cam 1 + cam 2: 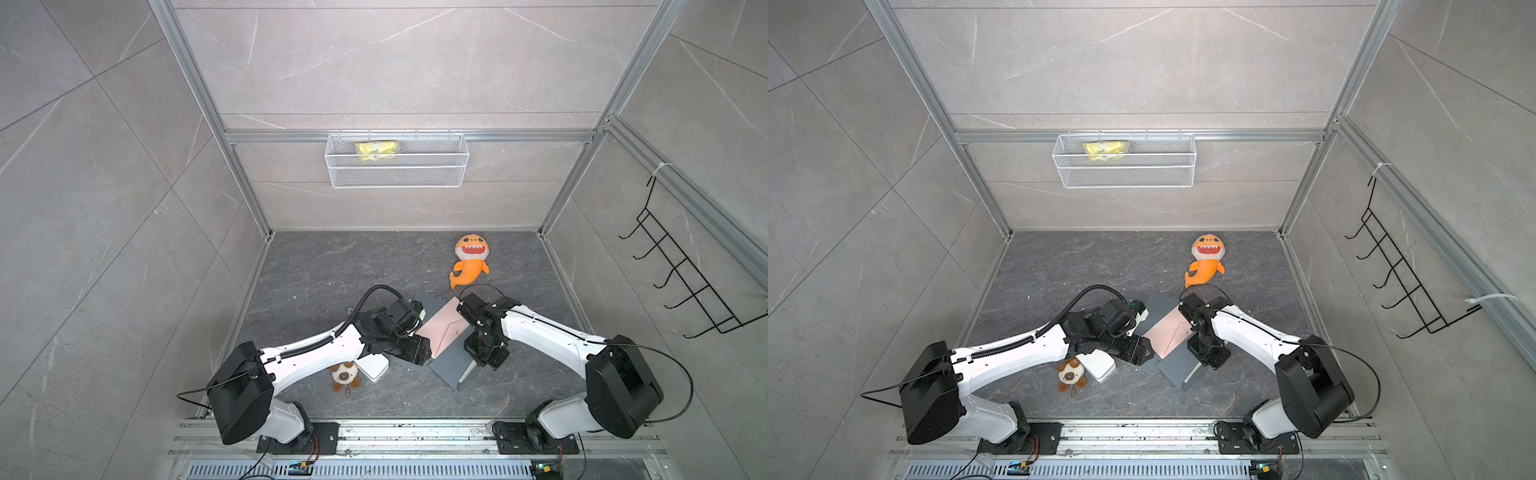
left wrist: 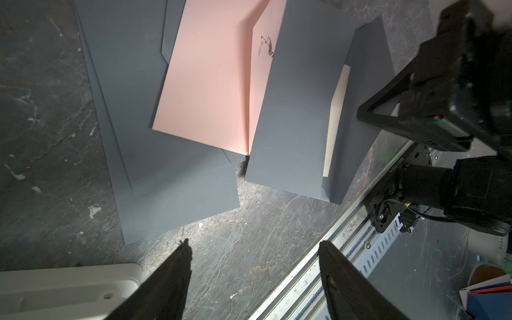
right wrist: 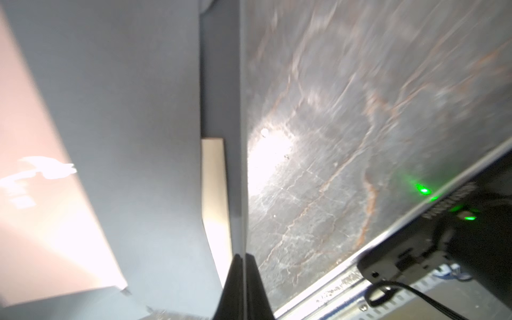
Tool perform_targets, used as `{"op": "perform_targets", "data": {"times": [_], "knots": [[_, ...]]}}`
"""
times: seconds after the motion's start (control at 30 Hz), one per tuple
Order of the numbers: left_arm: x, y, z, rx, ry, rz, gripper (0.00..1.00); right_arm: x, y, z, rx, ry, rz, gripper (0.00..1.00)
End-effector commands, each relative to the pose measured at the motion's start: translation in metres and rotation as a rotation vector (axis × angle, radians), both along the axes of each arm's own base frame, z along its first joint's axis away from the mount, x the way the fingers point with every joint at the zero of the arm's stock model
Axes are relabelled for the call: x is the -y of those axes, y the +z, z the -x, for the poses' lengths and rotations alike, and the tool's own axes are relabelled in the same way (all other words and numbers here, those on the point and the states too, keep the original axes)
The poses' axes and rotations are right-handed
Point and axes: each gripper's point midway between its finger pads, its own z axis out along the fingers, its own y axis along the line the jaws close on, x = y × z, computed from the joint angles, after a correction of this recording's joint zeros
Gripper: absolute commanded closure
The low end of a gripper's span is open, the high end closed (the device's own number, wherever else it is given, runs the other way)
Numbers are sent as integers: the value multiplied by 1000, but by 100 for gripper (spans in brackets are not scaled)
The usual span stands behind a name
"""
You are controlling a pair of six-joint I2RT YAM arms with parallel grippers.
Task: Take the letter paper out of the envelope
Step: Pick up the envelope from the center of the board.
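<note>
Now, nearest the base rail point(image 2: 318, 263), the right jaws are pressed together on the raised flap point(image 3: 219, 83) of the grey envelope point(image 2: 299, 110); the right wrist view shows its thin edge pinched between them. Just beside that pinch, a cream strip of letter paper point(image 3: 214, 194) shows in the envelope's mouth, with the rest hidden in the pocket. The left jaws hang spread and empty above bare bench point(image 2: 221, 263), short of the envelope's near corner, with a white plastic block point(image 2: 69, 285) just to one side. I judge the step in hand to be opening the envelope, since the paper is not yet out. The next move likely calls for the right jaws to hold the flap clear while the left jaws reach over to the cream edge and draw it out of the pocket. Room is tight there. Beyond the left jaws a pink envelope point(image 2: 205, 83) tucks under the grey one's edge and rests on a second grey envelope point(image 2: 166, 180). Farther off, an orange plush toy point(image 1: 469, 262) lies well apart, with open bench around it.
</note>
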Motion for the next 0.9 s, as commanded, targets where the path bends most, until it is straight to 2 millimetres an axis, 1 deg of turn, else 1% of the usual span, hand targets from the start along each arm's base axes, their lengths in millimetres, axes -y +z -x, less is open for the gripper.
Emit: {"op": "perform_targets", "data": {"times": [0.0,0.07,0.13,0.23,0.3,0.33,0.4,0.43,0.5,0.57,0.67,0.73,0.8,0.87], "knots": [[13,21,-13,18,20,41,23,43,53,5,49,64,212,100],[20,34,-20,25,13,58,22,47,81,-6,122,100,247,100],[28,52,-29,32,10,91,22,49,109,-20,193,138,272,100],[31,77,-51,18,37,161,20,40,149,-48,303,260,272,100],[28,98,-71,17,67,235,19,23,171,-69,378,395,239,100],[26,105,-80,13,81,261,18,15,178,-77,406,443,221,100],[18,116,-100,-3,108,322,13,-17,196,-97,484,625,122,100],[15,121,-108,-9,114,350,12,-30,204,-102,516,695,76,100],[5,130,-127,-31,135,412,12,-60,222,-110,575,845,-31,100],[-2,139,-140,-39,134,463,12,-87,237,-112,626,968,-143,100],[-14,158,-156,-19,127,531,9,-119,260,-110,706,1098,-330,100],[-22,170,-163,-4,117,576,6,-130,273,-111,758,1127,-469,100],[-31,178,-169,10,111,609,1,-136,288,-115,808,1123,-614,100],[-40,183,-173,25,109,632,0,-139,301,-119,851,1108,-745,100]]}}
